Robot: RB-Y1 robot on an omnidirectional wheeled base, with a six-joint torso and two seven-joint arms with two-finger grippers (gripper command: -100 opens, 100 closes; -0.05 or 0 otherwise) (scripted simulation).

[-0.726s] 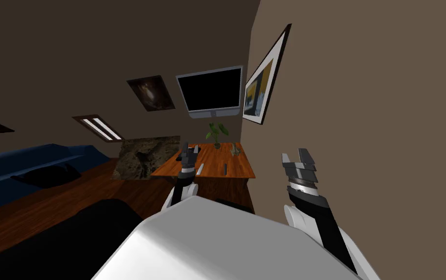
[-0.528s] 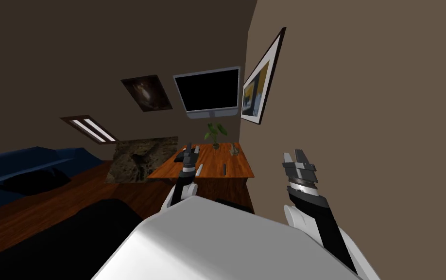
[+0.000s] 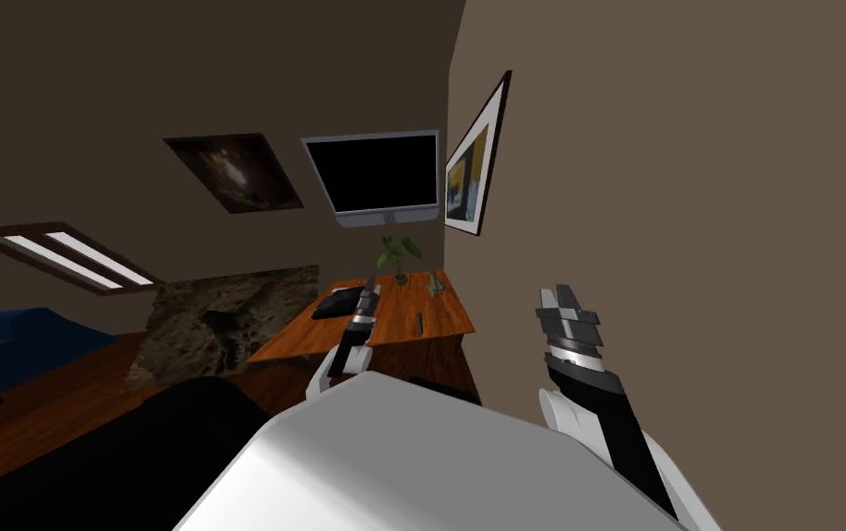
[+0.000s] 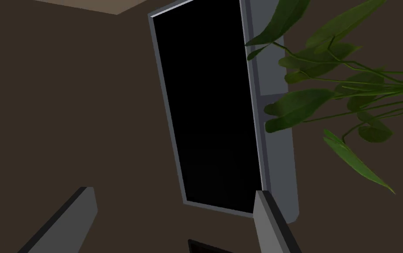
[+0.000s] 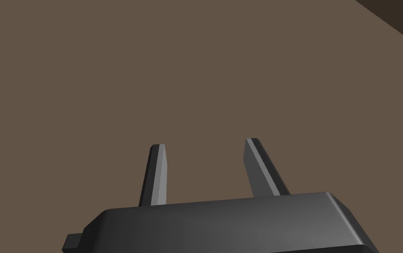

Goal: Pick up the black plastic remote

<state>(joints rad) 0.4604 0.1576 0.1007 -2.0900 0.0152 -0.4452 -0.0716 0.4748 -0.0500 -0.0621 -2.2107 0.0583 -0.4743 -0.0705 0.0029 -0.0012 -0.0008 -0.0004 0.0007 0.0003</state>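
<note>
The black remote (image 3: 419, 323) is a thin dark bar lying near the front edge of a wooden table (image 3: 444, 318) in the head view. My left gripper (image 3: 370, 293) is raised over the table's middle, left of the remote and apart from it. In the left wrist view the left gripper (image 4: 174, 197) is open with nothing between its fingers, pointing at a dark screen (image 4: 209, 110). My right gripper (image 3: 559, 300) hangs by the right wall, away from the table. The right wrist view shows the right gripper (image 5: 204, 143) open and empty.
A flat black object (image 3: 336, 304), a potted plant (image 3: 396, 253) and a small ornament (image 3: 432, 281) also sit on the table. A TV (image 3: 373, 175) hangs behind it and a framed picture (image 3: 472, 157) on the right wall. A stone fireplace (image 3: 218, 318) and blue sofa (image 3: 6, 336) lie left.
My view has swung, so the table, TV and sofa have slid left in the picture. My left forearm now covers the light grey bar beside the remote. The right arm is unchanged.
</note>
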